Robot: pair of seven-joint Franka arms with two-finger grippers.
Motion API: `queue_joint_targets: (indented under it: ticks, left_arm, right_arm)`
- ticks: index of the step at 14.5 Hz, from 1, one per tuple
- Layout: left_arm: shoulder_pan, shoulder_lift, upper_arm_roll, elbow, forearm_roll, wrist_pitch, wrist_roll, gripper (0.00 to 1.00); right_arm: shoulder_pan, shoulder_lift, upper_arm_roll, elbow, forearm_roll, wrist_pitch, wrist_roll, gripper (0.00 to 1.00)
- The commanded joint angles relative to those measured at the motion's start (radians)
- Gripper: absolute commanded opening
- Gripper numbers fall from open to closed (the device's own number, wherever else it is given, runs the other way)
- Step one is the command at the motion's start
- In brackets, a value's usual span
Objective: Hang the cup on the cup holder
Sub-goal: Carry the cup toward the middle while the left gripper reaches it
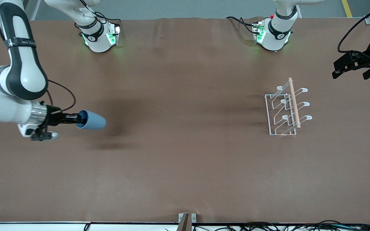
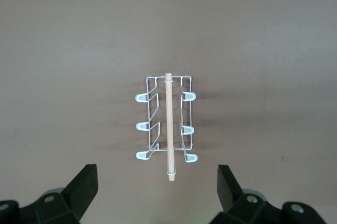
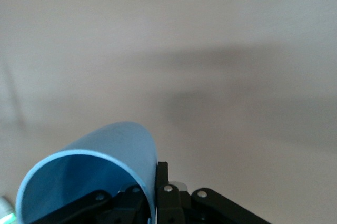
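Observation:
The light-blue cup (image 1: 92, 120) is held mouth up and tilted in the air over the right arm's end of the table. My right gripper (image 1: 77, 119) is shut on the cup's rim, one finger inside the cup and one outside, as the right wrist view shows (image 3: 155, 182). The white wire cup holder (image 1: 286, 109) with its wooden rod stands on the table toward the left arm's end. My left gripper (image 1: 348, 65) is open and empty, up in the air over the table at that end; its wrist view looks down on the cup holder (image 2: 167, 126).
The brown table (image 1: 185, 154) carries nothing else. The two arm bases (image 1: 100, 35) stand along the edge farthest from the front camera. A small bracket (image 1: 186, 219) sits at the table's nearest edge.

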Motion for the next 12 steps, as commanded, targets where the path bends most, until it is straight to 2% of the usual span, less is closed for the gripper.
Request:
queue_joint_targets:
  ticks: [1,3,5,7,10,12]
  left_arm:
    - [-0.015,0.019,-0.007,0.005,0.017,-0.003,-0.016,1.00]
    - [-0.021,0.019,-0.026,0.004,0.018,-0.004,-0.013,1.00]
    - [-0.011,0.023,-0.085,0.002,0.018,-0.004,0.003,1.00]
    - [-0.018,0.026,-0.109,0.002,0.017,-0.004,0.045,1.00]
    - [-0.017,0.025,-0.175,0.005,0.010,-0.003,0.221,1.00]
    - [-0.018,0.022,-0.210,0.005,0.004,-0.004,0.339,1.00]
  right_arm:
    - [0.108,0.001,-0.006,-0.009,0.152,-0.048,0.045,0.00]
    - [0.173,0.004,-0.006,-0.007,0.297,-0.104,0.034,0.00]
    - [0.234,0.003,-0.001,-0.001,0.336,-0.131,0.040,0.00]
    - [0.285,0.004,0.007,0.008,0.413,-0.132,0.043,0.00]
    - [0.392,0.007,0.008,0.010,0.601,-0.098,0.046,0.00]
    - [0.447,0.009,0.010,0.010,0.674,-0.015,0.048,0.00]
